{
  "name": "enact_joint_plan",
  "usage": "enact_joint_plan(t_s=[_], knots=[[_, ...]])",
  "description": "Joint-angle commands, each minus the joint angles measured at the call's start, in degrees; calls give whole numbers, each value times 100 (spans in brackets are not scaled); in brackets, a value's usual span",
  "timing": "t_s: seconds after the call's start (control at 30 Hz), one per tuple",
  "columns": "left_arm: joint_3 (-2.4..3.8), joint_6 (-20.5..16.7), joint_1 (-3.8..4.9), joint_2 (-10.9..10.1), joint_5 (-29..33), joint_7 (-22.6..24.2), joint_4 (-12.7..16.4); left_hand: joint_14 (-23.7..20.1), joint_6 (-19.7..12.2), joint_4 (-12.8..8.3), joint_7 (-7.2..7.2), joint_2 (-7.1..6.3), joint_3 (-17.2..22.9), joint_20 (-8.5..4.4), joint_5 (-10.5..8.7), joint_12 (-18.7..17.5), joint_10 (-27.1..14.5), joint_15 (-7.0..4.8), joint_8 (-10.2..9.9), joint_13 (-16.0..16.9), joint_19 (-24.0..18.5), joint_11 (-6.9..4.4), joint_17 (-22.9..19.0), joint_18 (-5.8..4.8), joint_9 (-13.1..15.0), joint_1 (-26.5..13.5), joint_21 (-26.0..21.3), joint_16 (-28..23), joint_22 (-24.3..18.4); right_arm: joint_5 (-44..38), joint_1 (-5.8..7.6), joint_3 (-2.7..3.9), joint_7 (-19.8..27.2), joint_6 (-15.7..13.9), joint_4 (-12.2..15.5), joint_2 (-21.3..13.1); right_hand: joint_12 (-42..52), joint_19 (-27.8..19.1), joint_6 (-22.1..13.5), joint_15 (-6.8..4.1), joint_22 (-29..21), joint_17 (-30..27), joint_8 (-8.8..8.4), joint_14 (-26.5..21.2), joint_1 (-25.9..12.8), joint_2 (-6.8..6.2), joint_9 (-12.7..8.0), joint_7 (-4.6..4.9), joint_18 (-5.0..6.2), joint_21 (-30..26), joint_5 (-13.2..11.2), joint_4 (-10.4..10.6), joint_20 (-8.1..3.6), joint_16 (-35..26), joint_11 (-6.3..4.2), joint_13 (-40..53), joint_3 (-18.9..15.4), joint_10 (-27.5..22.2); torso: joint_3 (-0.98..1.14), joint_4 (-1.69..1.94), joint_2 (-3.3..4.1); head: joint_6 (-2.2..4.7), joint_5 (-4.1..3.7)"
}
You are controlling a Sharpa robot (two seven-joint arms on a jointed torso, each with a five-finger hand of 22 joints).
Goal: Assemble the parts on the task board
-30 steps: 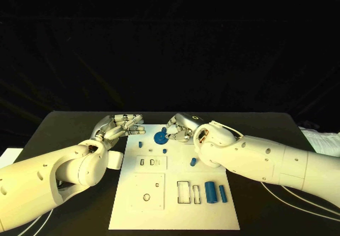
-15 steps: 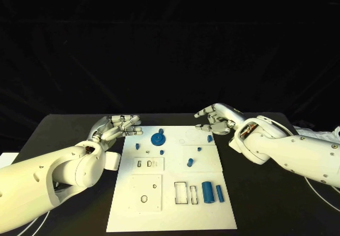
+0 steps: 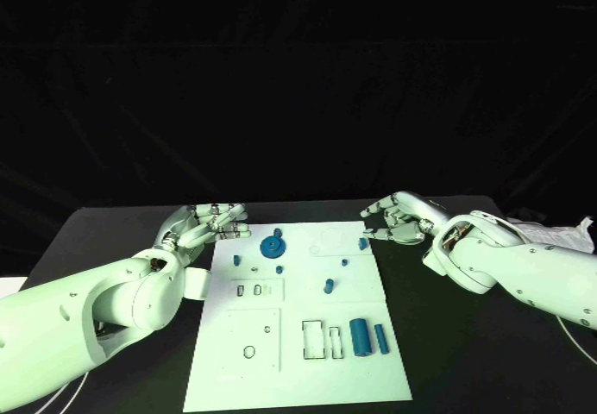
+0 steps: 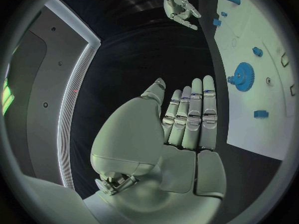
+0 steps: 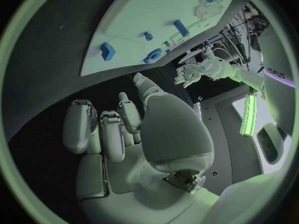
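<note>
This looks like a robotics lab or test studio. A black table stands before a black backdrop, with no household things around. On the table lies a white task board with cut slots and small blue parts, like a bench test for assembly.

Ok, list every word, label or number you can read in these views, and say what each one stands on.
"sharpa": small dark lettering on the left arm near its wrist, in the right wrist view. It is tiny and bent by the lens, so this reading is tentative.
On the task board no print or numbers can be read.
</note>
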Motion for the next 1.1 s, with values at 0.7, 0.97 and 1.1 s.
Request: enact_joint_plan(t_s=[0.7, 0.97, 1.1], knots=[[2, 142, -5, 35, 22, 55, -25, -34, 1, -32, 11, 19, -4, -3, -13, -25, -30, 6, -36, -1, -52, 0, 5, 47, -2, 37, -27, -31, -5, -404, -311, 1, -35, 509, -592, 331, -63, -70, -12, 4, -37, 1101, -51, 496, 19, -56, -15, -14, -61, -45, -147, -7, 5, -35, 5, -48, -110, -77, -8, -1, 1, -79, 23], [2, 145, -5, 38, 22, 51, -28, -34, 1, -32, 11, 19, -4, -3, -13, -25, -30, 6, -36, -1, -52, 0, 5, 47, -2, 37, -27, -31, -5, -408, -356, 2, -95, 437, -747, 457, -27, -58, 21, 1, -20, 1100, -32, 496, 69, 42, -7, -16, -64, -37, -177, -12, 3, -38, 0, -20, -94, -42, -13, 10, -3, -101, -26], [2, 144, -5, 34, 22, 48, -31, -34, 1, -32, 11, 19, -4, -3, -13, -25, -30, 6, -36, -1, -52, 0, 5, 47, -2, 37, -27, -31, -5, -381, -368, 2, -78, 433, -815, 513, -21, -55, 67, -3, -19, 1101, -14, 497, 102, 117, 0, -19, -65, -36, -196, -14, 1, -38, -4, -18, -69, -33, -12, 10, -3, -107, -17]])
